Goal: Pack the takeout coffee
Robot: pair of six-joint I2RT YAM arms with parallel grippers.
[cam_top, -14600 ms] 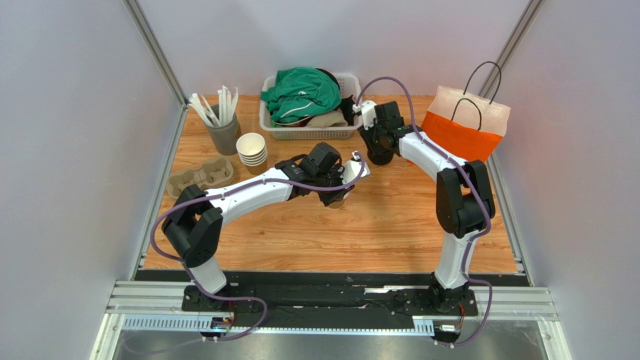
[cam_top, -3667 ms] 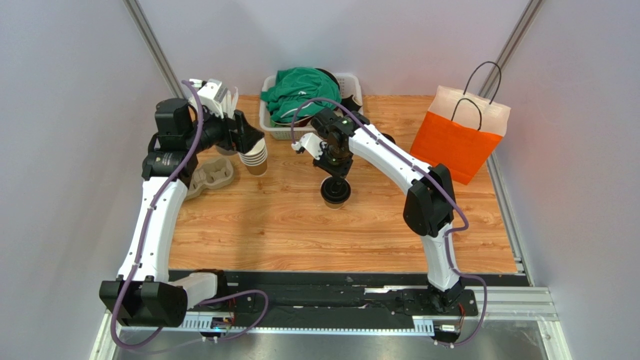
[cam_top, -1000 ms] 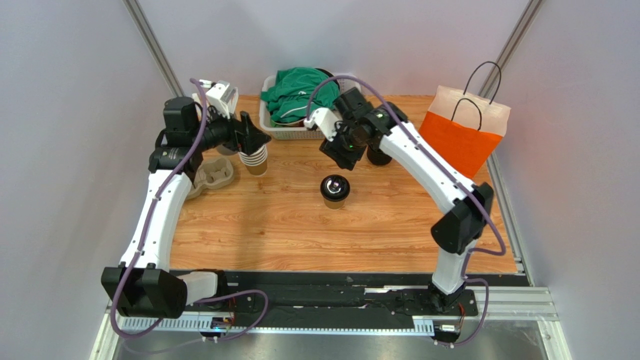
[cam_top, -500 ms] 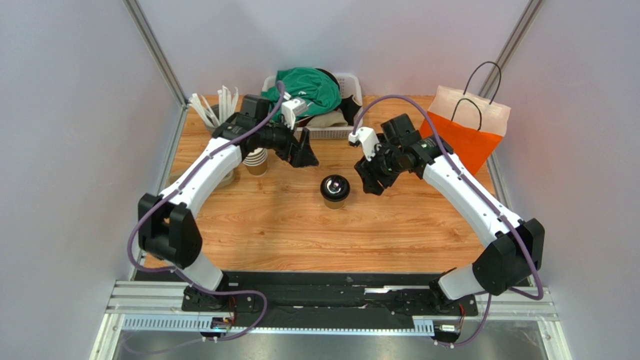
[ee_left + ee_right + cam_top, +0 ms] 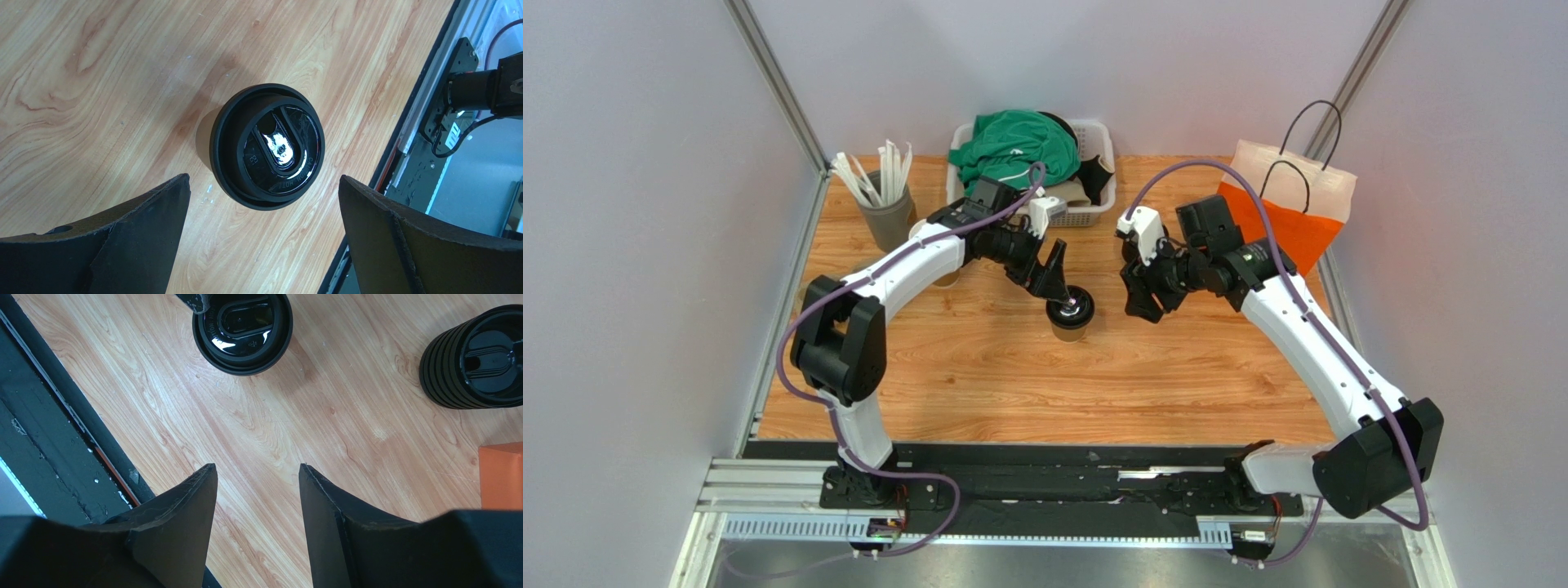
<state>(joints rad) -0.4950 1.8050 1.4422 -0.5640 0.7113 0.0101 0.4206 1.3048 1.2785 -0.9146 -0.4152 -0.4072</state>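
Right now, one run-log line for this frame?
left gripper: open, over lidded coffee cup, not closed | right gripper: open, empty, beside cup | cup: upright on table, outside orange paper bag

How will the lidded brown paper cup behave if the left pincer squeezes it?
The small brown paper cup probably has soft walls that dent under a hard squeeze; its round black plastic lid likely stiffens the rim. Standing upright on the smooth wooden table, an off-centre nudge might slide or tip it. Its fill is hidden.
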